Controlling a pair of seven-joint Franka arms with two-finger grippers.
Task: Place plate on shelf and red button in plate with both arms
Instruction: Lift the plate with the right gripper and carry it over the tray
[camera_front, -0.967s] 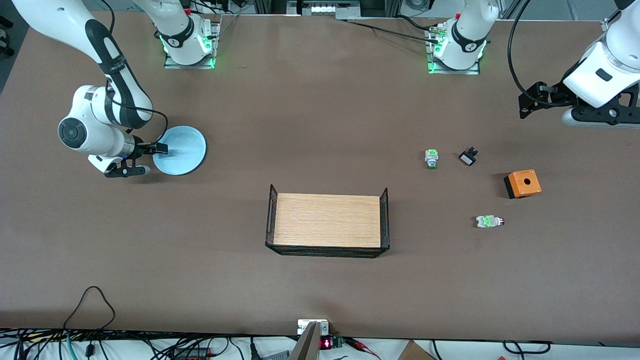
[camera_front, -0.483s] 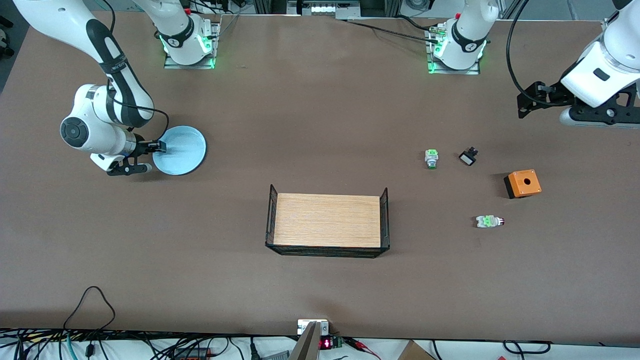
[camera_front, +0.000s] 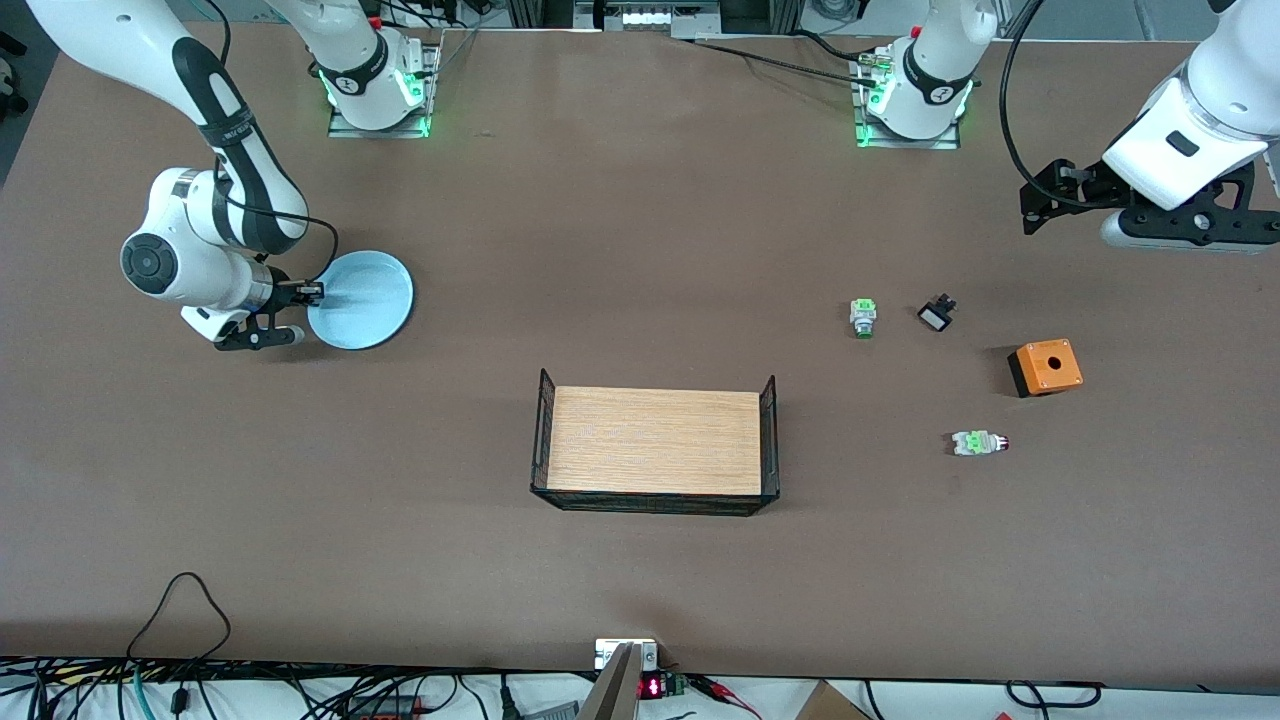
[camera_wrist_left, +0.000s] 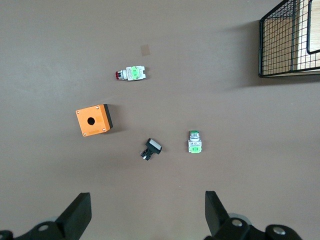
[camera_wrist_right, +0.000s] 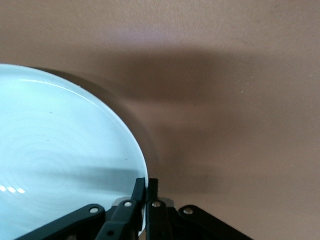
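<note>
Much of the right gripper (camera_front: 312, 291) is hidden under the arm's white wrist at the mid-left of the front frame; only its dark fingers show, meeting the rim of the plate (camera_front: 360, 300). The right wrist view settles it: the fingers (camera_wrist_right: 139, 192) are pressed together on the pale blue rim of the plate (camera_wrist_right: 60, 165), pinching it, and most of the plate is cut off at that frame's edge. The plate sits on the brown table (camera_front: 640, 220) toward the right arm's end.

The left gripper (camera_front: 1040, 195) hangs in the upper right of the front frame, over bare table at the left arm's end, partly cut by the frame edge. In the left wrist view its two fingers (camera_wrist_left: 77, 215) stand spread wide apart, holding nothing, their bases cut off at the bottom.

The red button (camera_front: 979, 442) lies on its side in the lower right quarter of the front frame, red tip pointing toward the left arm's end. Near it are an orange box (camera_front: 1045, 367) with a round hole on top, a small black-and-white part (camera_front: 936, 315), and a green-capped button (camera_front: 863, 317). A wooden tray with black wire ends (camera_front: 655, 442) sits at mid-table, well apart from both grippers. Cables (camera_front: 180, 610) loop at the bottom edge.
</note>
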